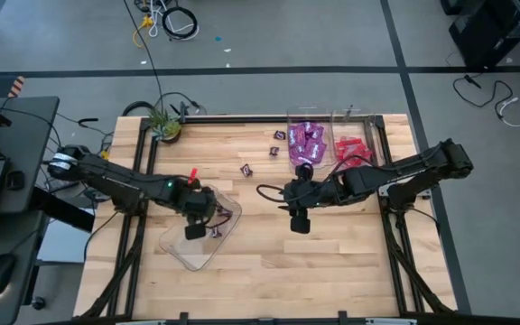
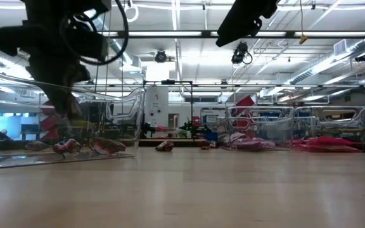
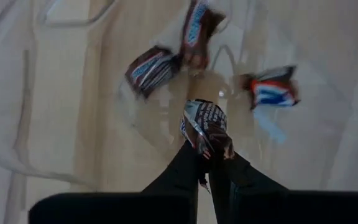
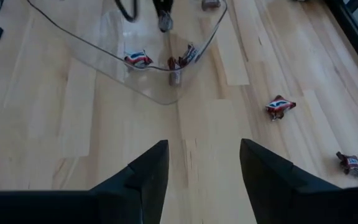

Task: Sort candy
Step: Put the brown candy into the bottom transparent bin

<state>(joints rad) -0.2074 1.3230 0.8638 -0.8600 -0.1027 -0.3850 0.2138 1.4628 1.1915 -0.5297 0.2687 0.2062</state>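
Note:
My left gripper points down into a clear tray at the table's near left and is shut on a small dark brown wrapped candy. Three more wrapped pieces lie flat on the tray's floor. My right gripper hovers open over bare wood near the table's middle, touching nothing. Loose dark candy pieces lie on the wood farther back. My left gripper pinches the dark brown candy by one end of its wrapper between its two fingertips. The fingers come from above, pointing down. The piece sticks out beyond the fingertips over the tray's floor; whether it touches the floor I cannot tell.
Two clear trays stand at the far right, one with purple packets, one with red packets. A small potted plant sits at the far left corner. Bare wood lies between the arms and along the near edge.

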